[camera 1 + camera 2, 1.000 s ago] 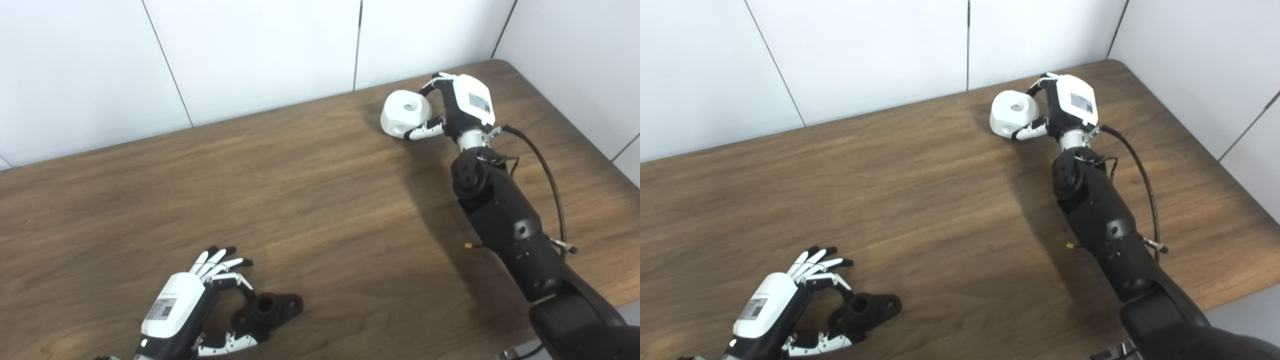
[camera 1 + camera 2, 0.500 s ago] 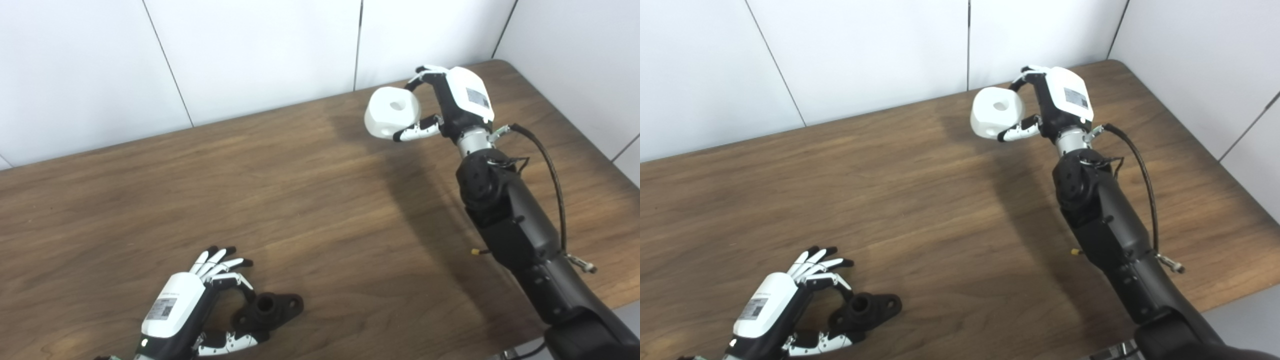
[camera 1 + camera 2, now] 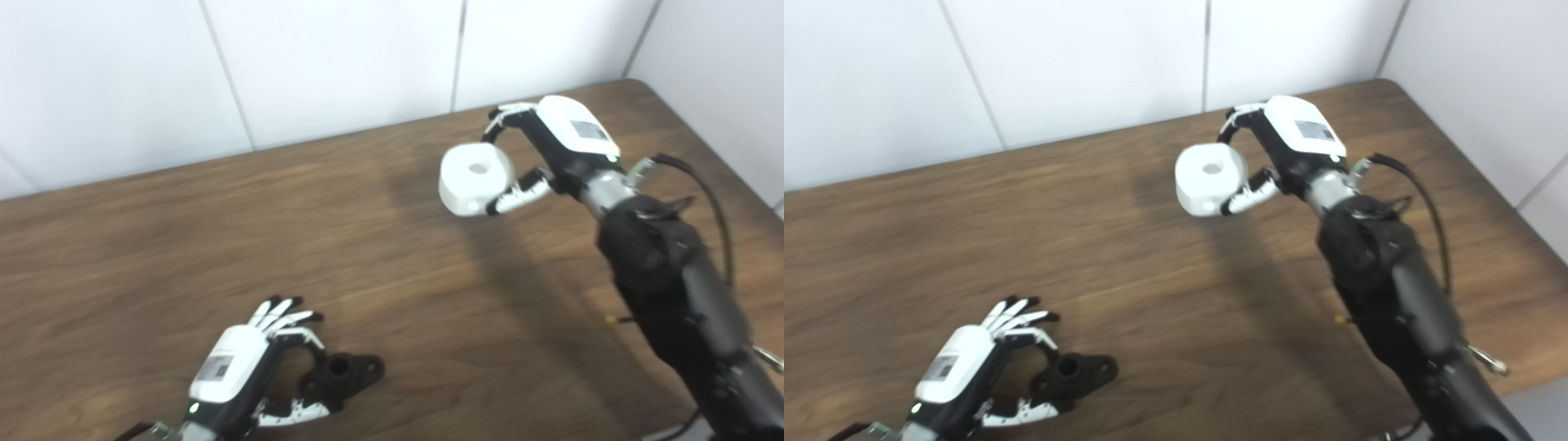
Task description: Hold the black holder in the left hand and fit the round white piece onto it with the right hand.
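The black holder (image 3: 343, 375), a flanged piece with a round socket, lies on the wooden table (image 3: 153, 245) near its front edge. My left hand (image 3: 245, 373) is closed around the holder's left end, thumb below and one finger above, the other fingers spread. The round white piece (image 3: 474, 179), with a hole in its top face, hangs in the air over the table's back right. My right hand (image 3: 551, 150) is shut on it from the right side, fingers over the top and thumb beneath.
White wall panels (image 3: 343, 67) run along the table's far edge and its right side. My black right forearm (image 3: 674, 294) with a loose cable crosses the right part of the table. The table's front right edge shows at the bottom right.
My right hand has lifted the white piece off the table and carried it left and toward me. The left hand and holder have stayed put; the camera view has shifted slightly.
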`<state>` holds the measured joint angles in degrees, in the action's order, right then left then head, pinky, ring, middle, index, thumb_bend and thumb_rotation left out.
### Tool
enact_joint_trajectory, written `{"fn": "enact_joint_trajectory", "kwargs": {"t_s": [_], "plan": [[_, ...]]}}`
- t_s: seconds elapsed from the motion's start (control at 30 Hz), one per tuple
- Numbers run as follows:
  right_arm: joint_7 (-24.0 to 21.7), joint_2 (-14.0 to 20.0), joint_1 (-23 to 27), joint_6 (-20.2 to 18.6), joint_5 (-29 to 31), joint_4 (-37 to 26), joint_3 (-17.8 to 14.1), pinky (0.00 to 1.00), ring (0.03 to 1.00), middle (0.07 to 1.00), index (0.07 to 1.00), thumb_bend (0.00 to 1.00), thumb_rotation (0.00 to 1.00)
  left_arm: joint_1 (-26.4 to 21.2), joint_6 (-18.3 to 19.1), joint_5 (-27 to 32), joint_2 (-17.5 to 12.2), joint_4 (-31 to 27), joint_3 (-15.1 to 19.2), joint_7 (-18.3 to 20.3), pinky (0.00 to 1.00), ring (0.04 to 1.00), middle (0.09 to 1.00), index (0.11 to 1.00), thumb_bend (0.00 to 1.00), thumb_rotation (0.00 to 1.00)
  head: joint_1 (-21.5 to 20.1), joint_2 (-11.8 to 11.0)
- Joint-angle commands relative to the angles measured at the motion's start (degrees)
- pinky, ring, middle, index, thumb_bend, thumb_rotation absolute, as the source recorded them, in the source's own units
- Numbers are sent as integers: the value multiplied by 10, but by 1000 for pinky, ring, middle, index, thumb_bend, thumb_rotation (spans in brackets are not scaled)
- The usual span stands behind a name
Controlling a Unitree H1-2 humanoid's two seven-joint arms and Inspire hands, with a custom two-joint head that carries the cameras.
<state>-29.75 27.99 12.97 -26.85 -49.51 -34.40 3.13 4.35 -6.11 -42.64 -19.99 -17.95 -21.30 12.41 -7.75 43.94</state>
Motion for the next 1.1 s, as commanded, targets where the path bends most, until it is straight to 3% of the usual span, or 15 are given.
{"fn": "enact_joint_trajectory", "kwargs": {"t_s": [0.0, 0.3, 0.53, 1.07], "plan": [[-21, 12, 8, 1, -10, -43, -7, 815, 870, 826, 482, 523, 144, 3, 13, -25, 1, 4, -14, 29, 1000, 945, 823, 485, 518, 58, 0, 0], [-79, -15, -13, 11, -11, -114, -1, 816, 872, 826, 481, 524, 142, -5, 38, -38, 17, -3, -26, 39, 1000, 953, 827, 485, 519, 56, 30, 18], [-76, -34, -35, 39, 2, -131, 8, 807, 867, 826, 481, 523, 145, -8, 52, -44, 19, -16, -28, 54, 1000, 947, 829, 485, 518, 56, 36, 36], [-80, -78, -54, 106, 9, -144, 45, 887, 880, 841, 481, 520, 149, -20, 71, -44, 23, -27, -30, 73, 1000, 944, 829, 485, 519, 55, 41, 63]]}}
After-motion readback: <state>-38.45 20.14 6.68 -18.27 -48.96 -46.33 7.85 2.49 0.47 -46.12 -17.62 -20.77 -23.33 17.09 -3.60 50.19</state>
